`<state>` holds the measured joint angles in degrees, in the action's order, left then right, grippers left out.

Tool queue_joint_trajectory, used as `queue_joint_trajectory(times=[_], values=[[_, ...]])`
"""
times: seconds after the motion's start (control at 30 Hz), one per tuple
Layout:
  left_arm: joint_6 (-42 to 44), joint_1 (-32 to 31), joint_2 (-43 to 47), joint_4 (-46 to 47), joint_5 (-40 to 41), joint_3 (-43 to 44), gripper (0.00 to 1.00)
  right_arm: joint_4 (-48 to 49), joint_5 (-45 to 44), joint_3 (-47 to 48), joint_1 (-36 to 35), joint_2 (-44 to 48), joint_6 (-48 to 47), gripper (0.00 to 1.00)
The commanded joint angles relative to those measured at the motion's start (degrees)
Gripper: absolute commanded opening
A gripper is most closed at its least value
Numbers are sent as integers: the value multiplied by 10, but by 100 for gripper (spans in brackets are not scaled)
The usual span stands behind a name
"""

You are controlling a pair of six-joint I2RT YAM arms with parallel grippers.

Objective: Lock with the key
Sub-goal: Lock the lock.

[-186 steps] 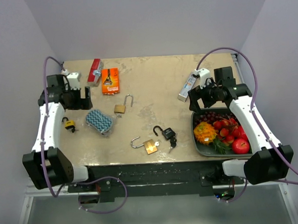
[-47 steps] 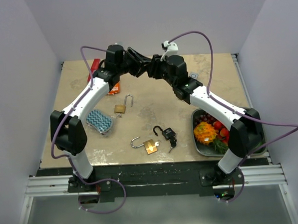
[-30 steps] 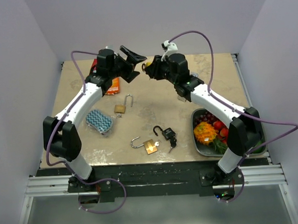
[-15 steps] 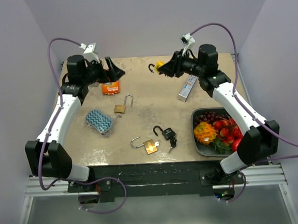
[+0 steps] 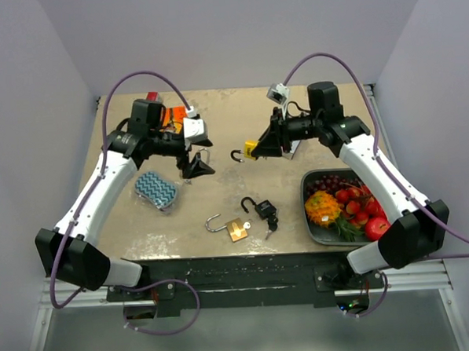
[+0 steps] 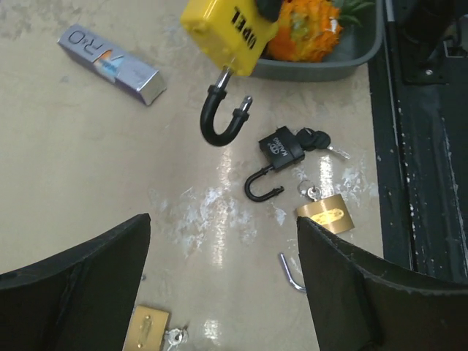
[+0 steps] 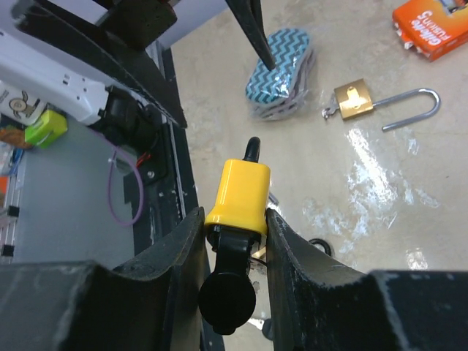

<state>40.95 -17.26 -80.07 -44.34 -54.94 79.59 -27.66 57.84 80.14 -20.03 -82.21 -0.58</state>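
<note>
A yellow padlock (image 5: 250, 149) hangs above the middle of the table with my right gripper (image 5: 266, 146) shut on its body. Its black shackle (image 5: 236, 155) is swung open and points left. In the right wrist view the padlock (image 7: 238, 191) sits squeezed between both fingers, and a black-headed key (image 7: 228, 296) sticks out of its bottom end. My left gripper (image 5: 196, 163) stands open a short way left of the shackle, facing it and holding nothing. The left wrist view shows the padlock (image 6: 227, 35) and its open shackle (image 6: 219, 121) ahead of the spread left gripper (image 6: 223, 223).
On the table lie a black padlock with keys (image 5: 264, 208), a brass padlock (image 5: 236, 229), another brass padlock (image 6: 150, 329) under the left gripper, a blue zigzag sponge (image 5: 156, 189) and an orange box (image 5: 175, 114). A grey fruit tray (image 5: 306, 211) stands at the right, with a silver box (image 6: 110, 64) nearby.
Both arms rose and moved in toward the middle of the table. The right gripper carried the yellow padlock to the middle, and the open left gripper swung in to face it.
</note>
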Motion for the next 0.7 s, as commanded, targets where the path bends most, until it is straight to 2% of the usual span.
queue_joint_trajectory(times=[0.0, 0.03, 0.13, 0.37, 0.6, 0.67], values=[[-7, -27, 31, 80, -41, -21, 82, -53, 43, 23, -16, 35, -79, 0], [-20, -48, 30, 93, -30, -24, 79, -53, 39, 20, -23, 40, -79, 0], [-35, -77, 28, 113, -22, -26, 76, -49, 35, 13, -37, 47, -79, 0], [-30, -116, 24, 124, -3, -44, 67, -42, 26, 20, -50, 55, -79, 0], [-17, -128, 18, 113, -9, -44, 44, -37, 22, 19, -57, 59, -77, 0], [-15, -131, 16, 114, -7, -43, 40, -38, 21, 20, -59, 59, -79, 0]])
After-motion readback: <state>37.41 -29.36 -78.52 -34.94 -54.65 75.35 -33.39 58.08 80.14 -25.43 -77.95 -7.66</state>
